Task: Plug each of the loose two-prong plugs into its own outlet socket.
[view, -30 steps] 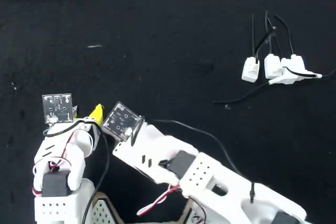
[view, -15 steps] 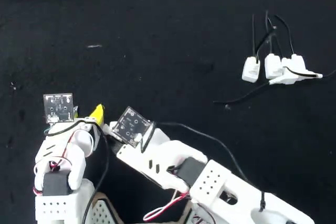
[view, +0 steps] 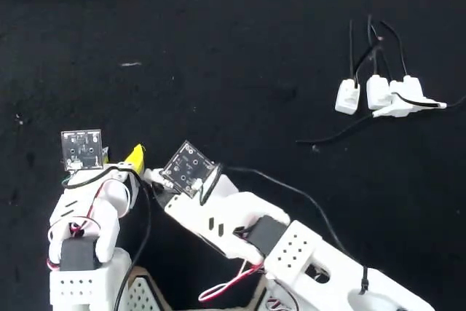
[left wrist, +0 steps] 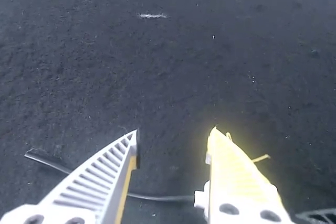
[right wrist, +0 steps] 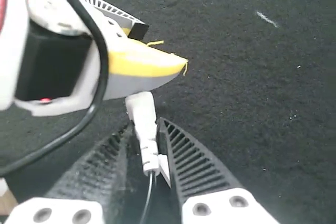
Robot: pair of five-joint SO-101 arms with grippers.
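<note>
Trailing black cord (right wrist: 148,192), a slim white plug (right wrist: 143,113) fills the right claw (right wrist: 145,125).

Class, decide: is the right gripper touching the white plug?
Touching. The right wrist view shows the white plug pinched between the dark fingers of the right gripper, with both fingers pressed against it.

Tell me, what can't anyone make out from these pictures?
- High view: the white pieces at the far right are too small to tell plugs from sockets.
- Right wrist view: the front end of the white plug in the right pincer is hidden under the yellow finger of the left pincer, so its prongs cannot be seen.
- High view: the right pincer's tips lie beneath its own camera board.
</note>
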